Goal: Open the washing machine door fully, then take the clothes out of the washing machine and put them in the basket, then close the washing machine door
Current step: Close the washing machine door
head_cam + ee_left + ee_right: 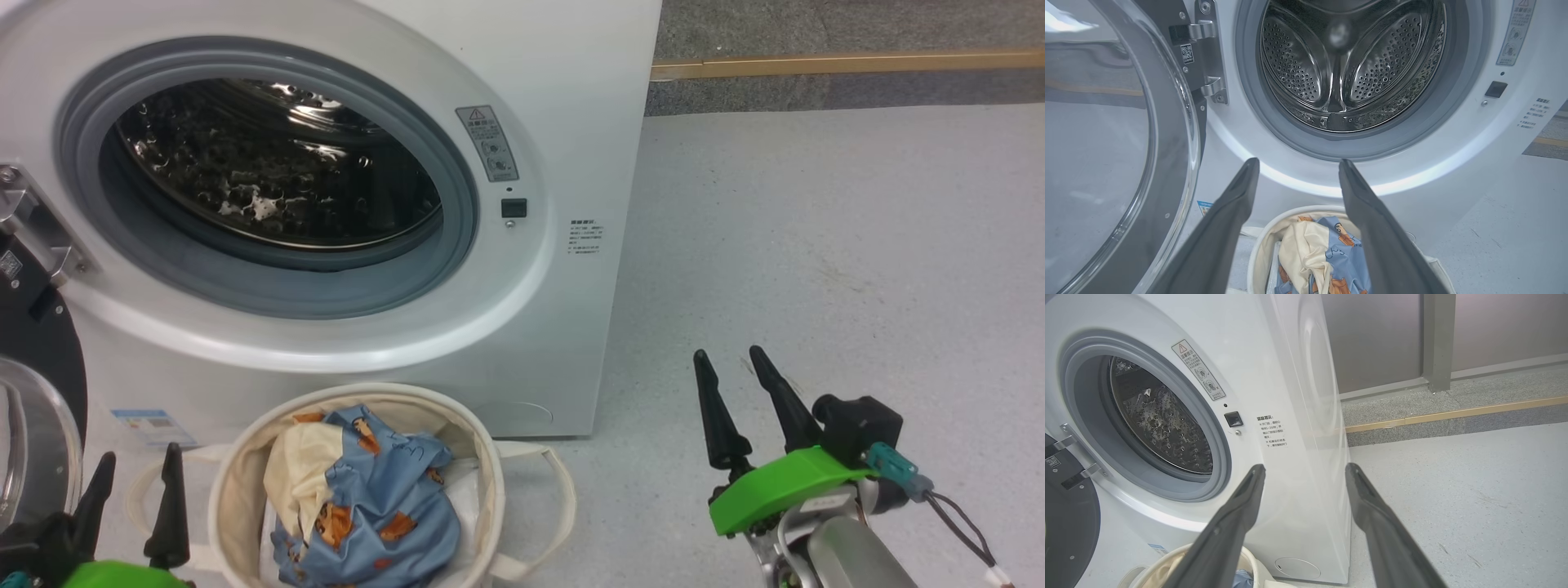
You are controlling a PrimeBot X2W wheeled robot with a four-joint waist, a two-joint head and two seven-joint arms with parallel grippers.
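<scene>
The white washing machine [571, 82] stands with its washing machine door [45, 351] swung wide to the left. Its steel drum [1351, 61] looks bare inside. In front of it on the floor sits the cream basket [233, 482], holding the light blue bear-print clothes [384, 490] with a cream part on top. My left gripper [139, 457] is open just left of the basket, between it and the door, holding nothing. My right gripper [727, 354] is open over the floor to the right of the basket, also with nothing in it.
Grey floor [816, 245] stretches right of the machine to a yellow strip [849, 62] and a raised kerb. A grey wall with a post [1437, 339] stands behind. The door's hinge bracket [1208, 53] juts from the machine's left side. One basket handle [555, 498] loops rightward.
</scene>
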